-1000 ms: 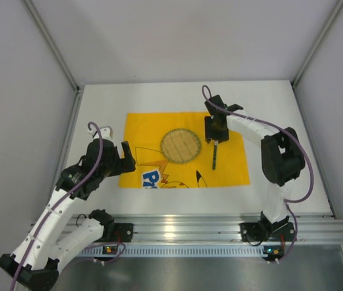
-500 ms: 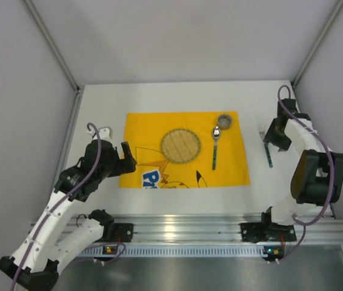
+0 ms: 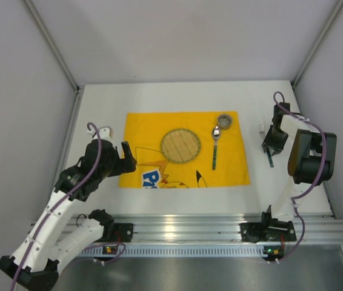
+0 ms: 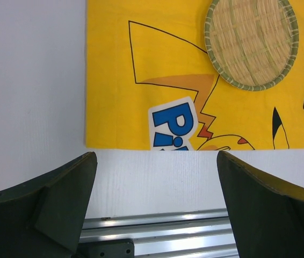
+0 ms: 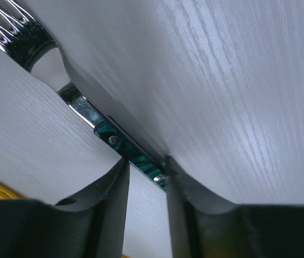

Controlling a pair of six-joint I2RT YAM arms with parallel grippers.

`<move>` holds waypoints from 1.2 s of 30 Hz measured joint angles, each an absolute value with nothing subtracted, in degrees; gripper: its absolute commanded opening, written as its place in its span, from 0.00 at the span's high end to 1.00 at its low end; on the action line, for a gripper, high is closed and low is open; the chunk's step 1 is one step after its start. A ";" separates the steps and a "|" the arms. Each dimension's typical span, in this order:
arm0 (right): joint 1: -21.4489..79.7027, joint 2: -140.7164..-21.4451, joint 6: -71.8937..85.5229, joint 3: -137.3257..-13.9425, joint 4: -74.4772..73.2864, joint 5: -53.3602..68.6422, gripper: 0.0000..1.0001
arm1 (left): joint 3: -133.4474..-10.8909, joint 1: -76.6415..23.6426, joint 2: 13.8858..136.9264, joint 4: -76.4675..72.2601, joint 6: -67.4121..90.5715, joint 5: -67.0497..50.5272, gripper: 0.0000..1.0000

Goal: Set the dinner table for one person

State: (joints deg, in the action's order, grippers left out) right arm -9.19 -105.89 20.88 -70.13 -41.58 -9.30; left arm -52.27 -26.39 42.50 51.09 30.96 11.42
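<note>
A yellow cartoon-printed placemat (image 3: 144,130) lies flat. Its near edge carries black outlines, an orange zigzag and blue letters on a white patch. Near the placemat's centre sits 1 round woven bamboo plate (image 3: 180,145) with a green rim. Right of the plate, also on the placemat, a spoon (image 3: 214,151) lies with its metal bowl toward the far edge and its teal handle pointing near. A small grey metal cup (image 3: 224,120) stands by the placemat's far right corner, just beside the spoon's bowl. Off the placemat's right edge, apart from it, lies 1 fork (image 3: 269,160), tines far, teal handle near. An aluminium rail (image 3: 189,227) runs parallel to the placemat's near edge, well apart from it.
</note>
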 measured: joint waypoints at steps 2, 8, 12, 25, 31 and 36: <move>-9.17 -106.34 20.62 -70.52 -41.32 -8.95 0.88 | -52.27 -26.39 42.50 51.09 30.96 11.42 0.01; -8.73 -106.59 20.62 -70.94 -41.12 -9.61 1.00 | -52.27 -26.39 43.13 50.65 30.94 11.46 0.01; -7.38 -105.41 21.74 -70.87 -41.80 -10.07 1.00 | -52.47 -26.39 45.56 47.22 30.13 9.80 0.01; 19.35 -89.06 33.71 -84.01 -50.68 -0.62 1.00 | -78.48 -38.13 84.47 33.23 25.50 -3.73 0.12; 24.12 -86.89 39.27 -86.80 -54.52 2.74 1.00 | -84.93 -44.05 91.53 30.20 24.53 -6.85 0.16; 26.74 -86.87 42.37 -88.29 -55.53 4.21 1.00 | -84.99 -46.15 93.10 27.66 24.77 -10.04 0.18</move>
